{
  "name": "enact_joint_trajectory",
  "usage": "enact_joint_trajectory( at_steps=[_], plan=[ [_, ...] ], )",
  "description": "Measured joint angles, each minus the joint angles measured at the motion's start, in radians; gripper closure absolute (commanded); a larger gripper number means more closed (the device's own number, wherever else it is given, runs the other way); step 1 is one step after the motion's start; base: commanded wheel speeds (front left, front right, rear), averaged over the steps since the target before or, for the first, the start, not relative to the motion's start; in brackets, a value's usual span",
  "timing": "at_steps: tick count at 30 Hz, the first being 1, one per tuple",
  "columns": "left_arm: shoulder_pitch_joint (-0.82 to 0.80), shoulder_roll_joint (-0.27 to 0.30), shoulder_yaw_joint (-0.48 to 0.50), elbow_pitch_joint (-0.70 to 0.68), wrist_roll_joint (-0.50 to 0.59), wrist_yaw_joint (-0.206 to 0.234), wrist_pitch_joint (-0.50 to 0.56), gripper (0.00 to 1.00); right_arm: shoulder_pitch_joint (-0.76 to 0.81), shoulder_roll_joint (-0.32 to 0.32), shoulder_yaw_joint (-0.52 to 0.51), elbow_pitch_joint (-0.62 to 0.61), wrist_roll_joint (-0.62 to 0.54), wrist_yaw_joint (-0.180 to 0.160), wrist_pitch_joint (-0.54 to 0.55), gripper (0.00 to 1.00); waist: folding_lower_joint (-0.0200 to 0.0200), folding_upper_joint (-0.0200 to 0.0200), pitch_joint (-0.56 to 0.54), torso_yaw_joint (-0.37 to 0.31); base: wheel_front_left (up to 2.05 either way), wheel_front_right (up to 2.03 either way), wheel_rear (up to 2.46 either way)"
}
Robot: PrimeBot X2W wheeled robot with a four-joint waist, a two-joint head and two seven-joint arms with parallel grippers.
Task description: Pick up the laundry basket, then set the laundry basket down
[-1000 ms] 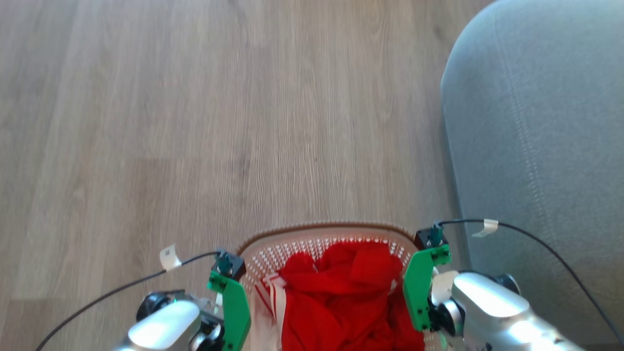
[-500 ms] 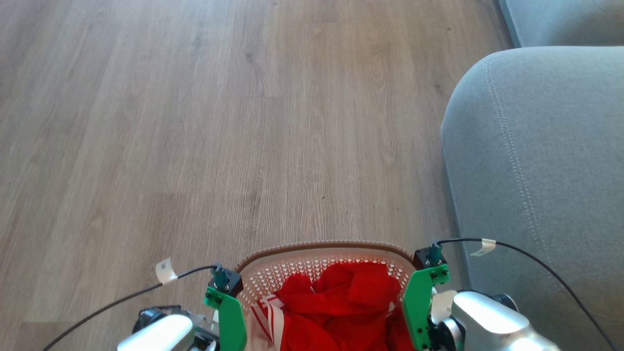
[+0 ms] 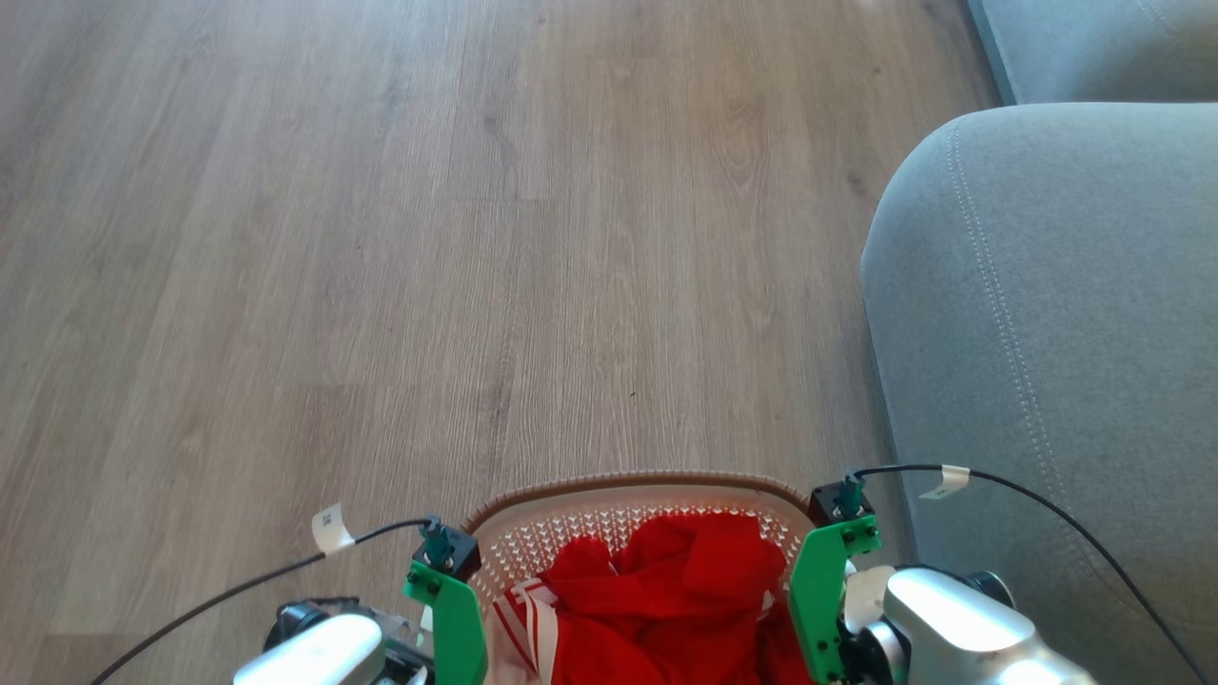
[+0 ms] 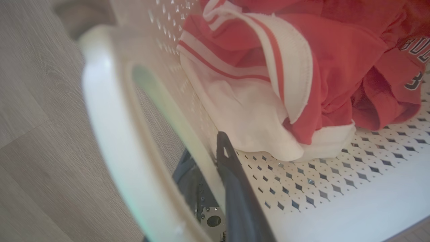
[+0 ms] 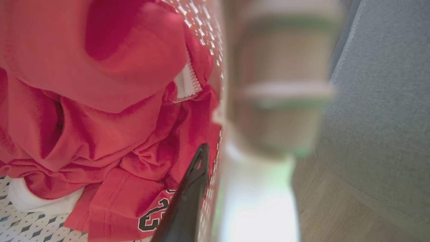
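Observation:
The laundry basket (image 3: 633,482), white and perforated with a brown braided rim, sits at the bottom middle of the head view with red and white clothes (image 3: 666,590) inside. My two arms flank it, green wrist brackets against its left side (image 3: 455,618) and right side (image 3: 816,590). My left gripper (image 4: 205,151) is shut on the basket's side wall, with one dark finger (image 4: 235,191) inside and the other outside, under the white handle (image 4: 111,127). My right gripper (image 5: 215,154) is shut on the opposite wall. Its inner finger (image 5: 188,198) lies against the clothes, and the blurred handle (image 5: 258,188) hides the outer one.
A grey sofa arm (image 3: 1047,333) stands close on the right, almost touching the basket's right side and my right wrist. Wood-look floor (image 3: 428,238) stretches ahead and to the left. Thin black cables (image 3: 190,595) trail from both wrists.
The head camera moved: the sofa and floor slid down the picture, then steadied. The basket and both wrists sit a little lower in view. Both grips look unchanged.

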Motion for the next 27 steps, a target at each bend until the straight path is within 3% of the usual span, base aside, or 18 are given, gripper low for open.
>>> enact_joint_trajectory(
  at_steps=[27],
  plan=[
    [0.011,-0.001,0.0,-0.005,0.0,0.0,0.012,1.0,0.013,0.001,-0.019,0.0,-0.021,0.0,0.002,1.0,0.0,0.0,-0.013,0.004,0.0,0.0,0.0]
  ],
)
